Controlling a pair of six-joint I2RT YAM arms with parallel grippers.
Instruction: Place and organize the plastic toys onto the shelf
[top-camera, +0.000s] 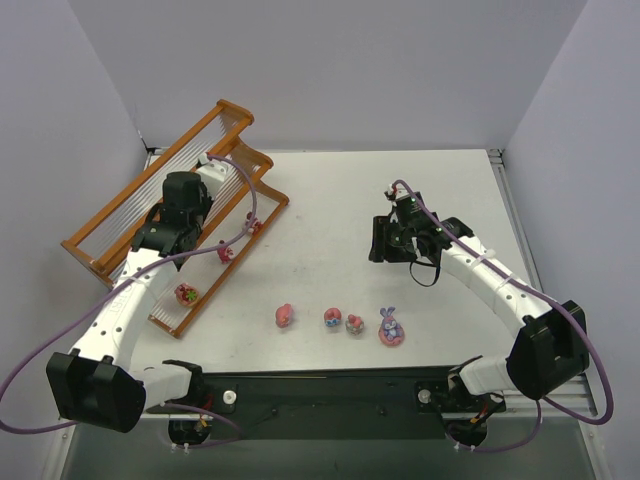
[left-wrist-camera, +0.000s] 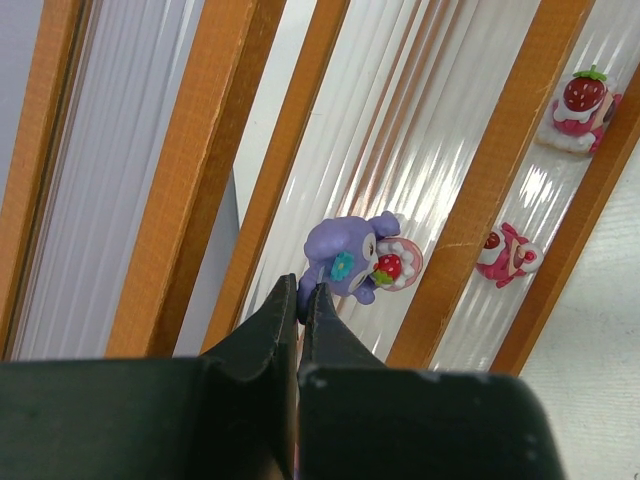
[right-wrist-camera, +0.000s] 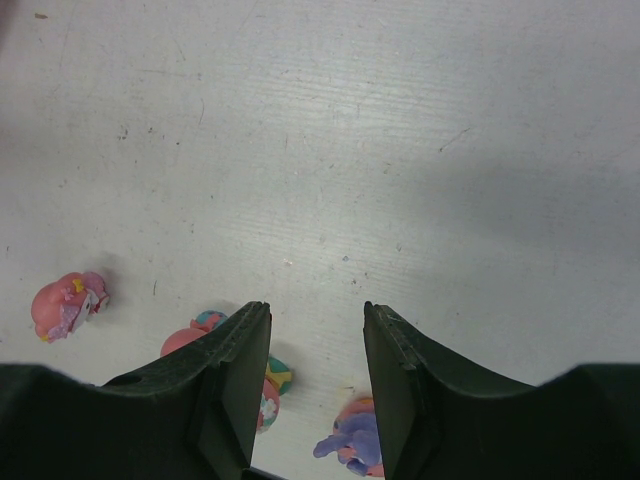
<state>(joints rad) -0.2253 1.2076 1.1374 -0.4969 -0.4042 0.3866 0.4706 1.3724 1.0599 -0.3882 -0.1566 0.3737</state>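
Top external: table (top-camera: 330, 200) holds four toys (top-camera: 333, 318), shelf (top-camera: 120, 215) three; left jaws pinch purple toy (left-wrist-camera: 345, 265), right jaws apart.

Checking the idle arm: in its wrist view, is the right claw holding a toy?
No, the right claw is partly open and nothing is clamped in it.

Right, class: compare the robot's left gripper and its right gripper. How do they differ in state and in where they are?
The left gripper has its jaws closed together; the right gripper has them partly open. The left gripper is over the shelf, its tips at the edge of a purple toy lying on the rods; the right gripper hangs above the table, with loose toys close by. Both are dark and two-fingered.
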